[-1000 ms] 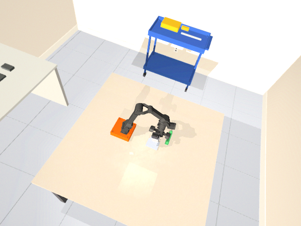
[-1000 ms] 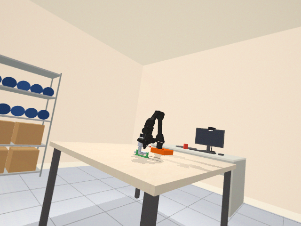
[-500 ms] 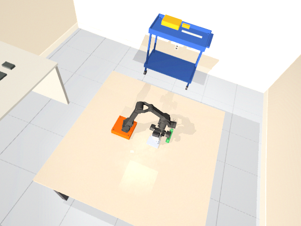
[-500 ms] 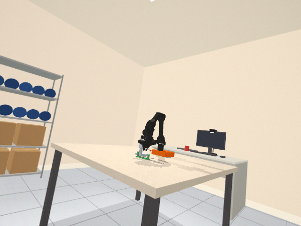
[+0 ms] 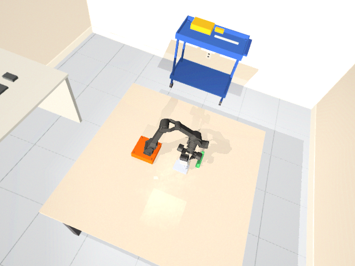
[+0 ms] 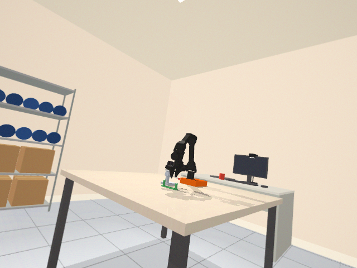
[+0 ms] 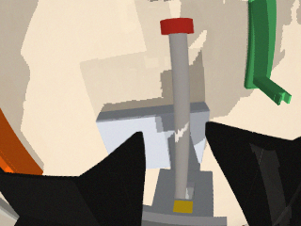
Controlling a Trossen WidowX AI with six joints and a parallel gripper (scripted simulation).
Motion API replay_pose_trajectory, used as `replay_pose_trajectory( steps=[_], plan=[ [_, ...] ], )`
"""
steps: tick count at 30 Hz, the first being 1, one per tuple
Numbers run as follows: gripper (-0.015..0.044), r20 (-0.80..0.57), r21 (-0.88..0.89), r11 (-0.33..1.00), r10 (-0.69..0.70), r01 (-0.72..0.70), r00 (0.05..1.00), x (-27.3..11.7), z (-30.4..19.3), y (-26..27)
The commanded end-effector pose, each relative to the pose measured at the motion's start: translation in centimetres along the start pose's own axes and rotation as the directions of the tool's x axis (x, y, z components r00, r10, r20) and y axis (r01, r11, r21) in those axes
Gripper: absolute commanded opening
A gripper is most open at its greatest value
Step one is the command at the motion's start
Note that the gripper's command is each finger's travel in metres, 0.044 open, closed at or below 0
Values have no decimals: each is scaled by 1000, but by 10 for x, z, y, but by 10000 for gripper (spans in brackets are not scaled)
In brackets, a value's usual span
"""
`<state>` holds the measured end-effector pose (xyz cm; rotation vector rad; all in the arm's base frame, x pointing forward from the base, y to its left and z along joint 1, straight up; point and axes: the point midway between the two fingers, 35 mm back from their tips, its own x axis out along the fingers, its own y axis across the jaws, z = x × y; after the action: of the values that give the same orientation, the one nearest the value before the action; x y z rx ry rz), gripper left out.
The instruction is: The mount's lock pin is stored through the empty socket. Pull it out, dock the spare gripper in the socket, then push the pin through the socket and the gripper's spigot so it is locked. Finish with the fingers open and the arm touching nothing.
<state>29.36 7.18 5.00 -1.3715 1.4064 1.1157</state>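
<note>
The lock pin (image 7: 180,85) has a red head, grey shaft and yellow tip. Its red head also shows in the exterior view (image 6: 178,178). My gripper (image 7: 175,129) (image 6: 174,175) is partly open, with its fingers on either side of the shaft and gaps between. The pale mount (image 5: 180,167) (image 6: 167,176) (image 7: 134,140) stands below. The yellow tip is beside its grey post; whether it enters the socket hole is not clear. The dark spare gripper (image 5: 183,157) (image 6: 169,164) sits at the top of the mount. Its spigot is hidden.
A green cradle (image 5: 201,160) (image 6: 169,187) (image 7: 261,47) is on the table (image 5: 217,206) beside the mount. The arm's orange base (image 5: 139,151) (image 6: 193,182) is on the mount's other side. A blue cart (image 5: 206,78) stands beyond the table.
</note>
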Motion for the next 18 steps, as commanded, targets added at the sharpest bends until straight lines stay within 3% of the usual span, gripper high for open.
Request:
replay_pose_trajectory(
  steps=[1,18],
  plan=[
    [200,1,1,1000,0,0,1000,-9,4,0],
    [200,-13,-20,1000,6,-6,1000,-51,22,4]
  ],
)
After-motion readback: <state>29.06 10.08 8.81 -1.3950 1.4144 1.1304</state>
